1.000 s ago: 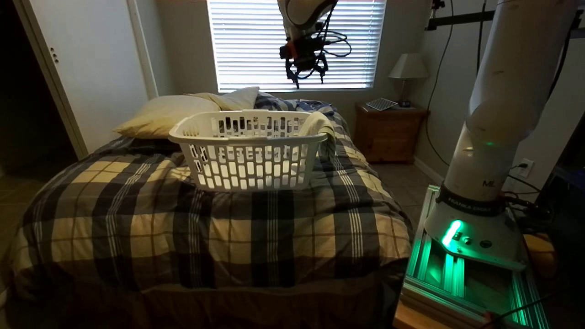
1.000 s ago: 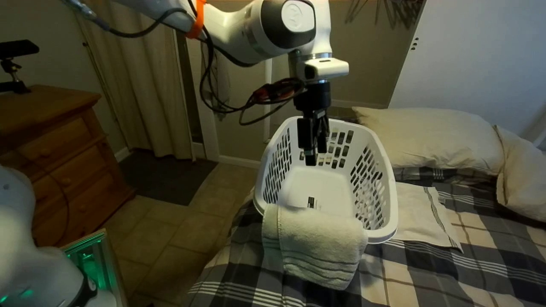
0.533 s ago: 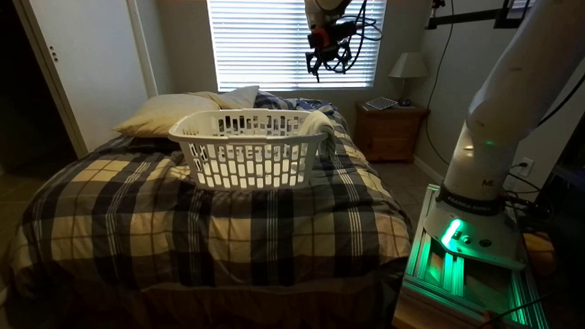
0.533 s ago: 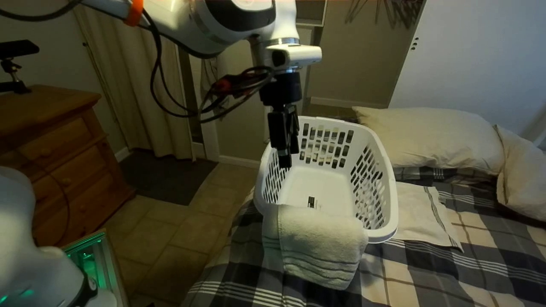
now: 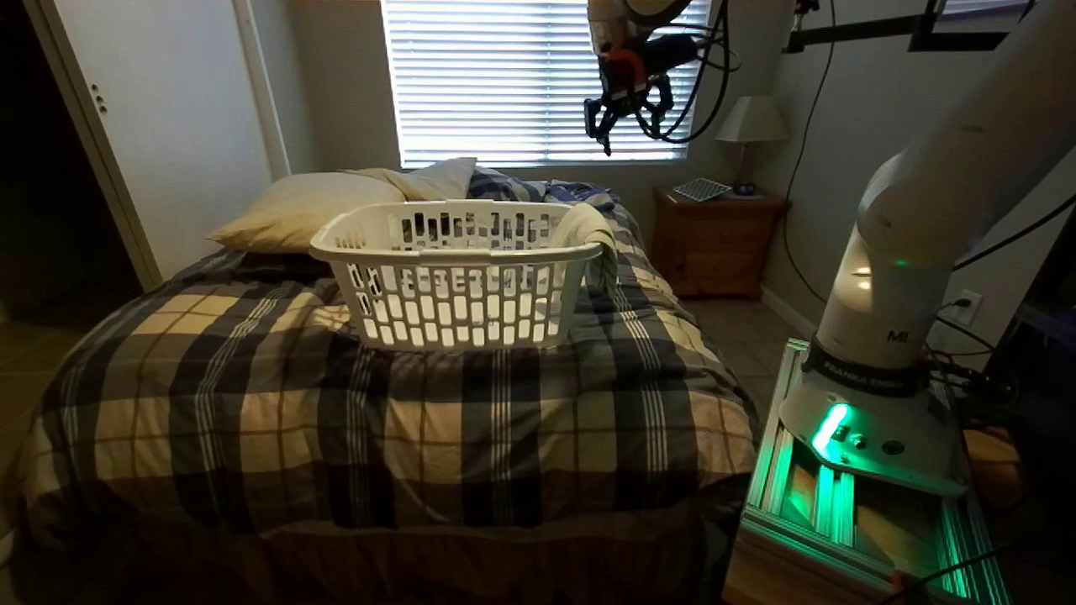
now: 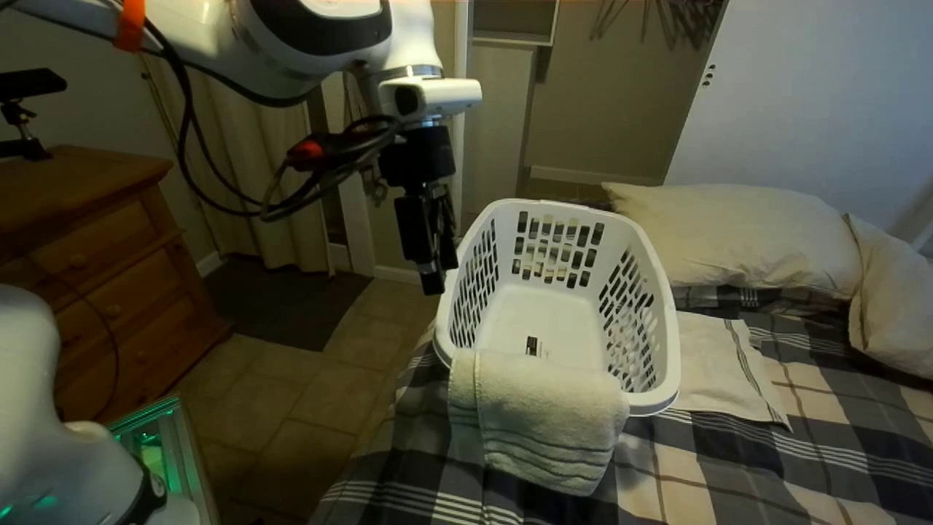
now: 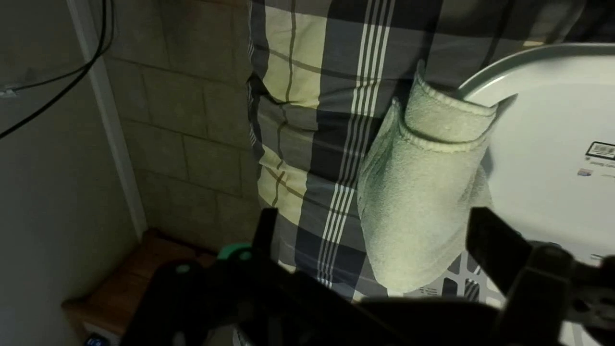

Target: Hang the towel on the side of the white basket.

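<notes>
The off-white towel is draped over one end of the white basket, part inside and part hanging outside. In an exterior view the towel sits over the end of the basket's rim. The wrist view shows the towel folded over the basket's rim. My gripper is open and empty, above and beside the basket, apart from the towel; it is also high in front of the window in an exterior view. In the wrist view its fingers are wide apart with nothing between them.
The basket stands on a bed with a plaid bedspread. A cream pillow and a flat white cloth with a dark stripe lie beside it. A nightstand with a lamp and a wooden dresser stand nearby.
The open gripper has moved from over the basket to beside it, leftward in one view and rightward in another, back toward the robot base. The towel and basket have not moved.
</notes>
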`<action>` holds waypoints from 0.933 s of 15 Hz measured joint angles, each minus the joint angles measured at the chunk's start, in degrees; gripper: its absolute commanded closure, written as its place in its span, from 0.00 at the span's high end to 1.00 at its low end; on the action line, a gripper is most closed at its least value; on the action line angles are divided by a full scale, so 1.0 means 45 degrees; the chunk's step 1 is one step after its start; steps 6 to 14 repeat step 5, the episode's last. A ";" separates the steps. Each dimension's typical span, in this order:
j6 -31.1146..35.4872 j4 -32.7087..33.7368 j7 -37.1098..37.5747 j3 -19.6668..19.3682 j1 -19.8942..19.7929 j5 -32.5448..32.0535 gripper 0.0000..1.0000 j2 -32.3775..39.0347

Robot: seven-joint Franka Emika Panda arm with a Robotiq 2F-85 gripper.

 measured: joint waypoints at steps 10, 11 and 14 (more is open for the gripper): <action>0.0005 -0.0069 -0.0065 0.0003 -0.0037 -0.0022 1.00 -0.0055; 0.0005 -0.0069 -0.0065 0.0003 -0.0037 -0.0022 1.00 -0.0055; 0.0005 -0.0069 -0.0065 0.0003 -0.0037 -0.0022 1.00 -0.0055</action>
